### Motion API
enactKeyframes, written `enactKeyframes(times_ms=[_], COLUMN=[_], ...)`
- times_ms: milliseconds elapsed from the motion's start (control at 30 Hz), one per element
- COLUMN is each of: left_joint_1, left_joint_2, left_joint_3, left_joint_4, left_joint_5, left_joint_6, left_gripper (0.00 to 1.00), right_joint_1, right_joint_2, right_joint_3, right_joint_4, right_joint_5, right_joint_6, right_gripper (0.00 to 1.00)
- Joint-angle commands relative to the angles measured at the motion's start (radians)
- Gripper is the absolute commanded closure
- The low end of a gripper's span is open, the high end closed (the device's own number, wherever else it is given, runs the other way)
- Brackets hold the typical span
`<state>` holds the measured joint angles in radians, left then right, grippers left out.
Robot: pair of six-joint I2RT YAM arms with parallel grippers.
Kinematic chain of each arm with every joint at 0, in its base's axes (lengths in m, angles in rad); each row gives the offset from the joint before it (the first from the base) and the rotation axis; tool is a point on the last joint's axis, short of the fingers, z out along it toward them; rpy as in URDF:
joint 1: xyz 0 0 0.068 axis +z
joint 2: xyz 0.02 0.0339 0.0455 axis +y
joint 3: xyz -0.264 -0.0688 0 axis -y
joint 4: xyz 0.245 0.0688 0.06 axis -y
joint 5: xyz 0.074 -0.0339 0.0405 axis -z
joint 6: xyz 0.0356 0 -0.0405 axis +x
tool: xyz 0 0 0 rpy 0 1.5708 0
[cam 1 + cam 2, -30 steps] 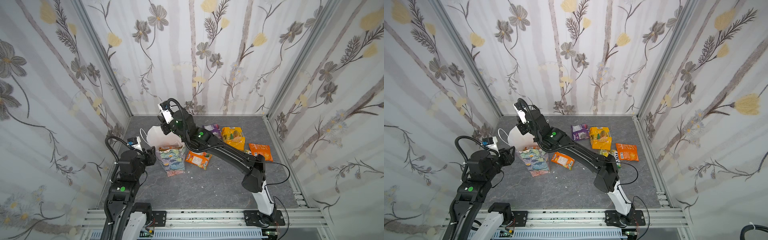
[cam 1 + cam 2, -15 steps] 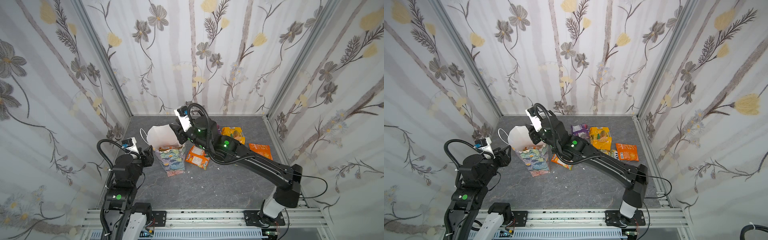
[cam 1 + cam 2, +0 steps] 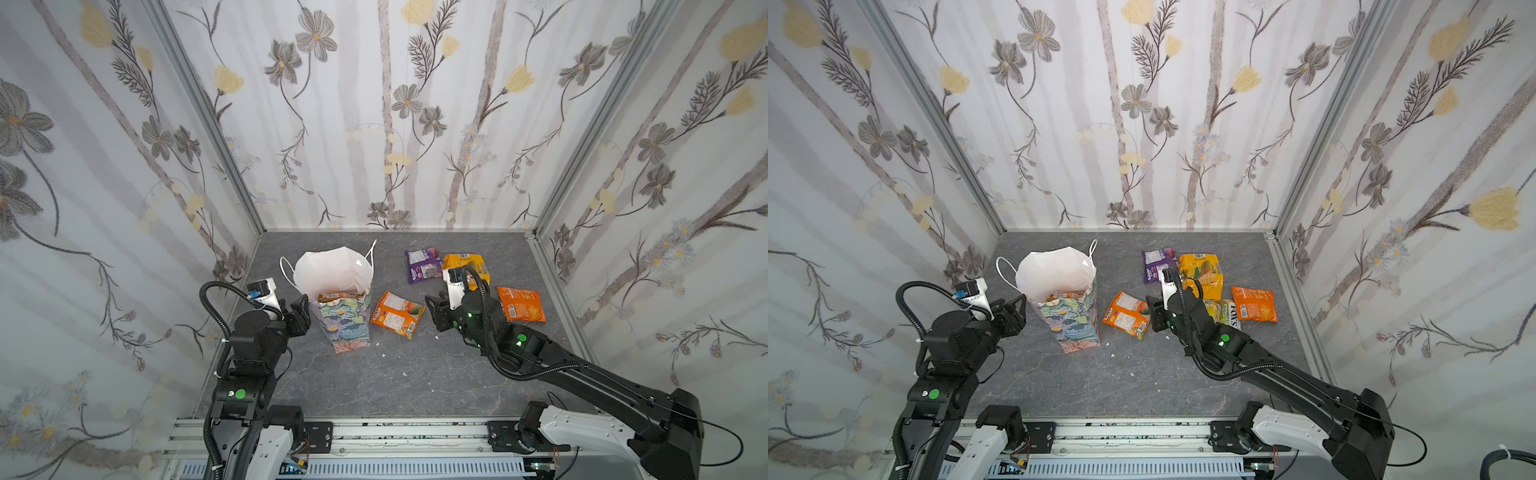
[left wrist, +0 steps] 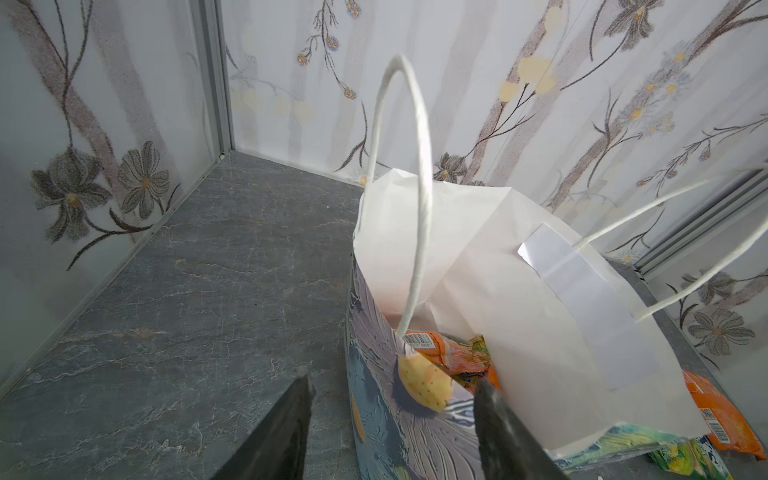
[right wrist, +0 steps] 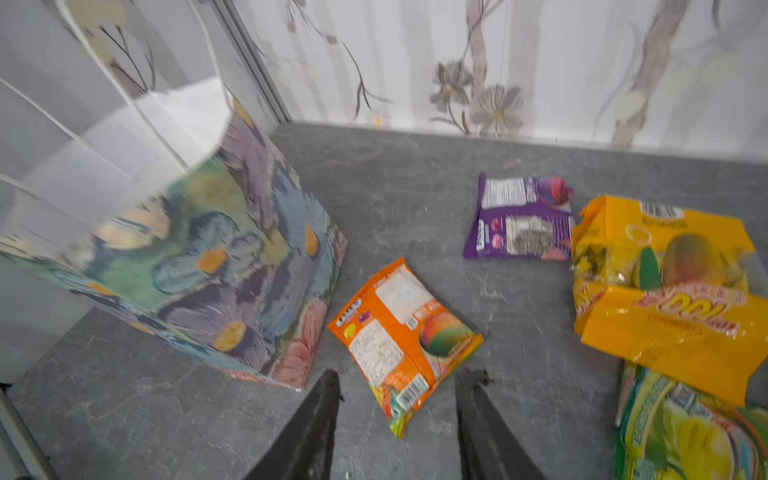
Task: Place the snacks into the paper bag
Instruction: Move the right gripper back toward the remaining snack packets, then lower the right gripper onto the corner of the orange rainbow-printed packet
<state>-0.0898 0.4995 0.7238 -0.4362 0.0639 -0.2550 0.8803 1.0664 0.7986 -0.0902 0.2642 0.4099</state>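
My left end effector (image 4: 390,384) sits at the rim of the paper bag (image 3: 347,324). Its fingers are apart, one outside the printed wall and one over the white inside. The bag stands upright on the counter (image 3: 374,386) with an orange packet (image 4: 440,349) inside. My right end effector (image 5: 401,384) hangs parted and empty over an orange snack (image 5: 403,332) lying just beside the bag. A purple packet (image 3: 423,266) and a yellow packet (image 3: 461,262) lie farther from the bag, beyond that snack.

Grey stone-look tabletop (image 3: 374,386) — paper bag (image 3: 345,324) upright, snacks (image 3: 397,313) scattered beside it.
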Motion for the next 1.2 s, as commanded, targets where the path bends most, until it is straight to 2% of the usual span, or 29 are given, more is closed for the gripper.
enactKeyframes(times_ms=[0, 167, 433, 1167], left_joint_1=[0.001, -0.001, -0.004, -0.017], left_joint_2=[-0.004, -0.005, -0.001, -0.003], left_joint_3=[-0.003, -0.003, -0.007, -0.006], left_joint_4=[0.031, 0.031, 0.031, 0.028], left_joint_5=[0.001, -0.002, 0.0, -0.016], left_joint_6=[-0.007, -0.007, -0.007, -0.012], left_gripper=[0.38, 0.39, 0.38, 0.38], right_joint_1=[-0.047, -0.122, -0.191, -0.221], right_joint_2=[-0.01, 0.03, 0.17, 0.459], right_joint_3=[-0.097, -0.188, -0.236, -0.229], right_joint_4=[0.122, 0.197, 0.3, 0.547], right_joint_5=[-0.129, -0.201, -0.337, -0.491], right_joint_6=[0.127, 0.178, 0.222, 0.271], right_gripper=[0.53, 0.52, 0.47, 0.4])
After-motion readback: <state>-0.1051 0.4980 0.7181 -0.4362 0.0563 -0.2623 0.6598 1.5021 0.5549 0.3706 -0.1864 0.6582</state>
